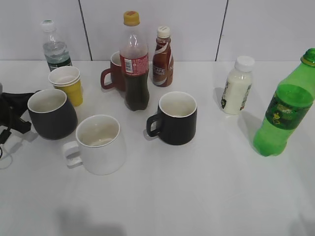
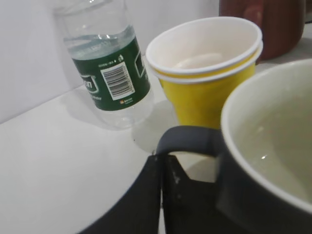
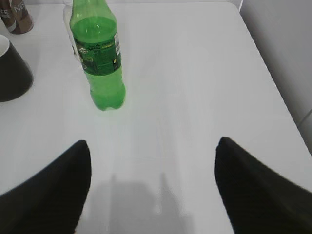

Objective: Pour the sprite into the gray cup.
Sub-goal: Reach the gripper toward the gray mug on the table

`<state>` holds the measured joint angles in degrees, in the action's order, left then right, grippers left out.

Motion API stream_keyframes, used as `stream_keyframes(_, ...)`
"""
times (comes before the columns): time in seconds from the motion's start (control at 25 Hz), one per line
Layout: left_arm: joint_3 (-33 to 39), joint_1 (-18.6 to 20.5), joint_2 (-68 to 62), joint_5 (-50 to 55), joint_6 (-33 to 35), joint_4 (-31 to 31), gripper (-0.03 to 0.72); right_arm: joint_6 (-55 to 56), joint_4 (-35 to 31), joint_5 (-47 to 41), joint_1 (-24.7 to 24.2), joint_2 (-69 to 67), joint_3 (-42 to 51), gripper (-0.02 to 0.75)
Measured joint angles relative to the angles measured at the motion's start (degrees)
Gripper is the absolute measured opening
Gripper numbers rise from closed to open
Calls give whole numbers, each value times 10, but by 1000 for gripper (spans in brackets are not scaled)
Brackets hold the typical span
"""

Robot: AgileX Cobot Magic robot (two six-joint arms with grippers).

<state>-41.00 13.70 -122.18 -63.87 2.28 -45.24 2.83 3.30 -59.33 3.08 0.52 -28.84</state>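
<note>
Sprite (image 1: 284, 110) stands upright near the right edge of the white bench (image 1: 206, 196), a tall green bottle with a green cap visible on its neck, its dark green-and-yellow label wrapped round the upper body and green liquid showing through the plastic below it. The right end effector (image 3: 153, 187) hovers above bare bench short of the bottle, its two dark fingers spread wide apart and holding nothing. At the far left sits the gray cup (image 1: 51, 113), squat and wider at the base, its off-white inside looking empty. The left end effector (image 2: 163, 195) is at this cup's handle; its dark parts lie against the loop in the left wrist view, but whether it is clamped on the handle cannot be told. Just behind the gray cup stands a yellow paper cup (image 1: 67, 84) stacked double, with nothing seen inside, and beyond that a clear water bottle (image 1: 55, 47) with a green label, partly full. The white mug (image 1: 98, 144) and the black mug (image 1: 174, 118) sit toward the middle, both appearing empty. A cola bottle (image 1: 135, 64), partly full, a brown mug (image 1: 115, 73), a coffee drink bottle (image 1: 162, 58) and a small white bottle (image 1: 236, 86) stand farther back.
</note>
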Motion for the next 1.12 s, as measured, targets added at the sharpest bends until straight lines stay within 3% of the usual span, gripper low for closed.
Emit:
stream_keyframes(0.28, 11, 0, 2, -2, 0, 0, -4, 0, 0, 0, 0, 0, 0, 591)
stream_keyframes(0.76, 130, -1, 33, -40, 0, -25, 14, 1, 0, 0, 0, 0, 0, 591)
stream_keyframes(0.84, 138, -1, 33, -44, 0, -4, 46, 1, 0, 0, 0, 0, 0, 591)
stream_keyframes(1.04, 138, -1, 33, -52, 0, 37, 256, 0, 0, 0, 0, 0, 0, 591)
stream_keyframes(1.12, 138, -1, 33, -52, 0, 47, 294, 0, 0, 0, 0, 0, 0, 591)
